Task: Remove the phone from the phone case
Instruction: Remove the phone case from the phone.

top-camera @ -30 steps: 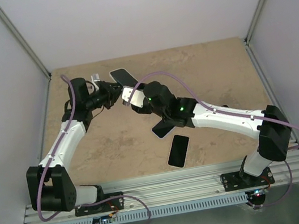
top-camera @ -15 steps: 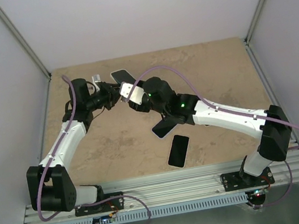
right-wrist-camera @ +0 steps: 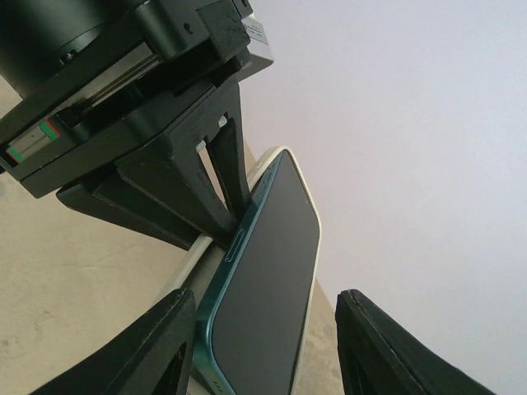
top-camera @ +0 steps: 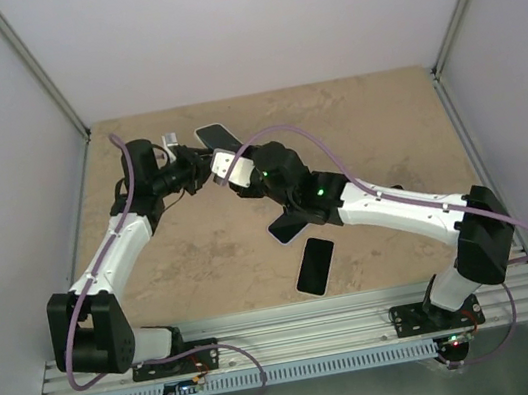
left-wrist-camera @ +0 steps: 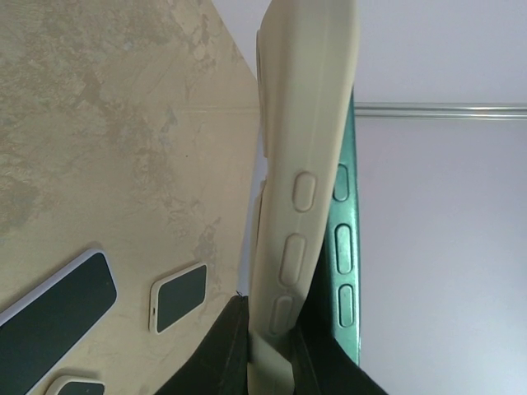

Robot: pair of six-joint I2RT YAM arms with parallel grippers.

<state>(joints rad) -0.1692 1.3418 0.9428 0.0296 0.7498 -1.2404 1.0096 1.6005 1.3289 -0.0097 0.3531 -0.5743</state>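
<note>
**Phone partly out of its case, held up between both grippers**

**Top external.** The left gripper (top-camera: 199,162) reaches toward 12 o'clock on the table (top-camera: 374,128) and holds the phone case (top-camera: 217,135) off the surface, its dark face turned upward. The right gripper (top-camera: 227,169) meets it from 4 o'clock, just beside the case. A black handset (top-camera: 315,265) lies flat toward 6 o'clock. A second handset (top-camera: 283,227) lies just beyond it, partly under the right arm.

**Left wrist.** The cream phone case (left-wrist-camera: 303,156) is seen edge-on and runs from 6 to 12 o'clock, its raised side buttons showing. The teal phone (left-wrist-camera: 345,247) sits against its 3 o'clock side. The left gripper (left-wrist-camera: 273,339) is closed tight on the case's lower end, with black fingers (left-wrist-camera: 226,350) on either side. Three spare handsets (left-wrist-camera: 178,296) lie on the table at 8 o'clock.

**Right wrist.** The phone (right-wrist-camera: 268,280), with a dark screen and teal frame, is partly out of the cream case (right-wrist-camera: 312,216), and the case rim shows along its 2 o'clock edge. The right gripper (right-wrist-camera: 265,298) is spread wide with a finger on each side of the phone. Whether the finger at 8 o'clock touches the frame cannot be told. The left gripper (right-wrist-camera: 221,193) clamps the case from 10 o'clock.
</note>
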